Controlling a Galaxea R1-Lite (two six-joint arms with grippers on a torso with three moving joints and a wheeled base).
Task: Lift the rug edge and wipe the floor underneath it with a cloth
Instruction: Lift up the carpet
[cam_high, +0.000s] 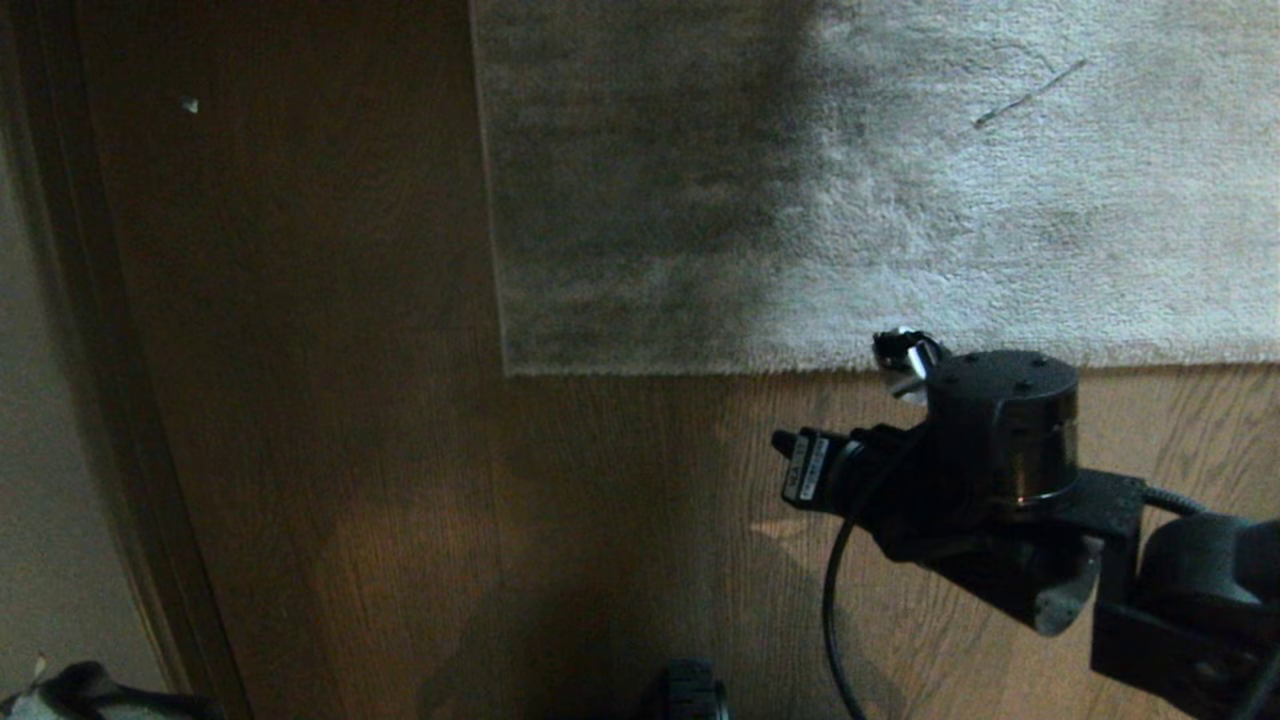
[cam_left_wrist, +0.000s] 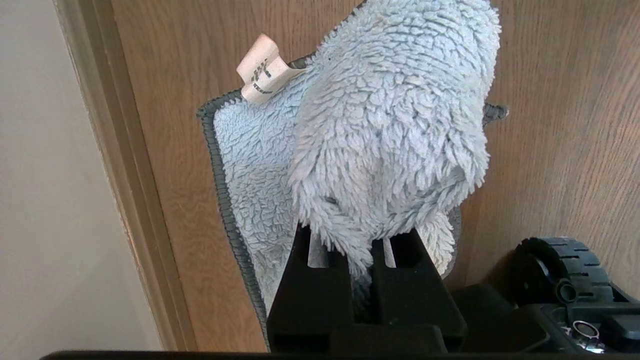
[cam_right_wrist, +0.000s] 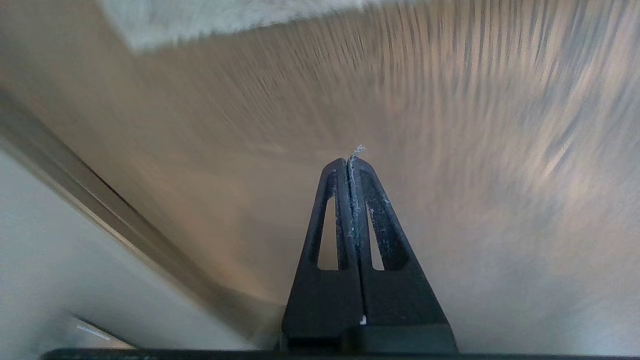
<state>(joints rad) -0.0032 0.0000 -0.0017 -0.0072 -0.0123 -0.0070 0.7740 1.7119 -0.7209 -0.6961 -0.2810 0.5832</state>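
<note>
The light grey shaggy rug lies flat; its near rug edge (cam_high: 700, 366) runs straight across to a square corner (cam_high: 508, 370). Brown wood-grain floor (cam_high: 350, 450) surrounds it. My right arm (cam_high: 1000, 440) hovers over the floor just in front of the rug edge. In the right wrist view my right gripper (cam_right_wrist: 351, 161) is shut with only a wisp of lint at its tips, above blurred floor, and the rug corner (cam_right_wrist: 200, 15) shows beyond it. My left gripper (cam_left_wrist: 357, 235) is shut on the fuzzy pale blue-grey cloth (cam_left_wrist: 390, 125), which hangs bunched over the floor (cam_left_wrist: 575, 125).
A brown skirting board (cam_high: 90, 350) and pale wall (cam_high: 30, 450) run along the left side. One of my base's black wheels (cam_high: 690, 695) shows at the bottom, also in the left wrist view (cam_left_wrist: 565, 270). A white speck (cam_high: 190, 104) lies on the floor.
</note>
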